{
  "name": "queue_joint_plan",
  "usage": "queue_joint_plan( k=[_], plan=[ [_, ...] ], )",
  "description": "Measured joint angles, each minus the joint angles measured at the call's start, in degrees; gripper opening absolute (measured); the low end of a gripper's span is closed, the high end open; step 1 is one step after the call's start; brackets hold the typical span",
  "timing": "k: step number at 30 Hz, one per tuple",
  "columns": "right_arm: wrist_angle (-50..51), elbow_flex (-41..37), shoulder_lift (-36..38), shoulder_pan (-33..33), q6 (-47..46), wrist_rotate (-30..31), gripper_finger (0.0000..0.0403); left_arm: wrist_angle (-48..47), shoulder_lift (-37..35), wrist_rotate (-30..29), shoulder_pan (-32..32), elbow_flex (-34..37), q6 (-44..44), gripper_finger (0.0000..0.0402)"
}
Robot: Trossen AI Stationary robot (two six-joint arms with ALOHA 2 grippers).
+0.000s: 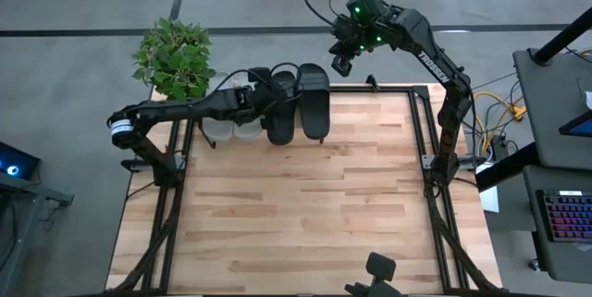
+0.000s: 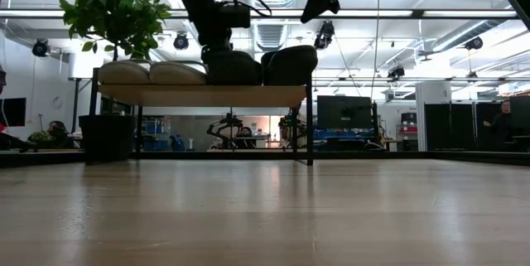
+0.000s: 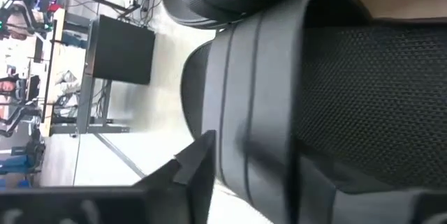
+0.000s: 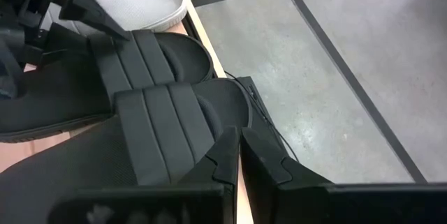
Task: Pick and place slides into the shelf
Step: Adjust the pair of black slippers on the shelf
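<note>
All four slides sit on the shelf (image 2: 207,94). Left gripper (image 1: 262,96) fingers half-wide by black slide (image 1: 282,112); next: close. Right gripper (image 1: 340,61) pinched, empty.

The left arm reaches across, its tool (image 1: 262,96) low; the right tool (image 1: 344,56) hangs raised, fingers together.

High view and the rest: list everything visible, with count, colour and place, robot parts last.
Grey slides: two, light grey, left part of the shelf top.
Black slides: two, black, right of the grey pair.
Shelf: one, light wood with black legs, table's far edge.
Potted plant: one, green, on the far left corner.
Table: one, light wood.
Left pincer: at the nearer black slide.
Right pincer: shut, raised beyond the shelf.
</note>
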State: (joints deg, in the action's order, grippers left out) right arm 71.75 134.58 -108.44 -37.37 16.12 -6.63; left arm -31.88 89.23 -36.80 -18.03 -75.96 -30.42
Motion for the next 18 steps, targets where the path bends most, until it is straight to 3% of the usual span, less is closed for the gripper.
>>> queue_joint_plan(
  k=[9,18],
  plan=[
    [0.0,0.0,0.0,0.0,0.0,0.0,0.0009,0.2,0.0,0.2,0.0,0.2,0.0,0.0013],
    [0.0,0.0,0.0,0.0,0.0,0.0,0.0009,-0.1,0.0,-2.6,0.0,-0.1,0.1,0.0006]
  ],
)
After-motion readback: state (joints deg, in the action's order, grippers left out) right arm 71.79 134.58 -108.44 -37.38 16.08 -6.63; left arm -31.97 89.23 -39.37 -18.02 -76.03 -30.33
